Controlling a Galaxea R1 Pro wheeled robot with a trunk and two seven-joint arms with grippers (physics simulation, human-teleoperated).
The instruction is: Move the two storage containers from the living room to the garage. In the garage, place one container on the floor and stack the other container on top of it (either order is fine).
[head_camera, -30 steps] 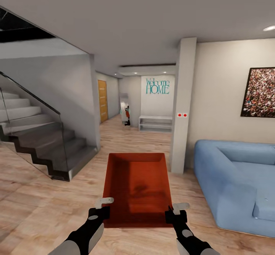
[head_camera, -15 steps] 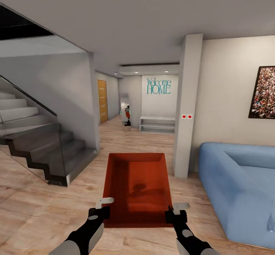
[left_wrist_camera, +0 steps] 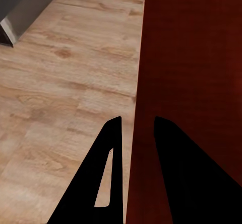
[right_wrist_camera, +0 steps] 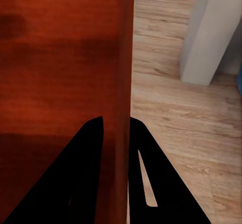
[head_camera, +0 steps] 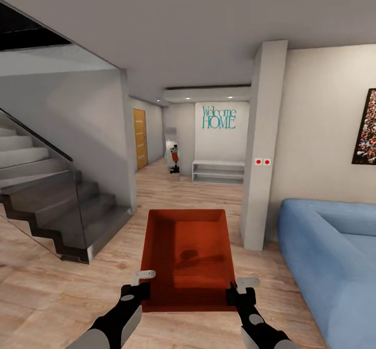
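Red-orange and open at the top, the storage container [head_camera: 188, 257] hangs in the air in front of the robot, above the light wood floor [head_camera: 47, 286]. The 2 grippers hold it by its near corners. The left gripper [head_camera: 140, 284] pinches the left wall of the bin. In the left wrist view, its 2 dark fingers [left_wrist_camera: 108, 178] sit one on each side of that wall of the storage container [left_wrist_camera: 196, 58]. The right gripper [head_camera: 241, 289] pinches the right wall the same way. In the right wrist view, the thin wall of the storage container [right_wrist_camera: 65, 58] runs between its 2 fingers [right_wrist_camera: 85, 173].

The bin and both grippers sit at the same spot in the head view as 1 second ago. The room around them has shifted, so the camera has moved. The white pillar [head_camera: 263, 145] with 2 red dots now stands further right and looks bigger. The blue sofa [head_camera: 334, 265] has slid toward the right edge, and less of it shows. The picture [head_camera: 365, 127] on the wall is now cut off by the edge. The stairs [head_camera: 47, 197] have slid left. The "Welcome HOME" sign [head_camera: 219, 117] is straight ahead down the hall, with a white shelf [head_camera: 218, 171] under it and a wooden door [head_camera: 140, 138] on the left.
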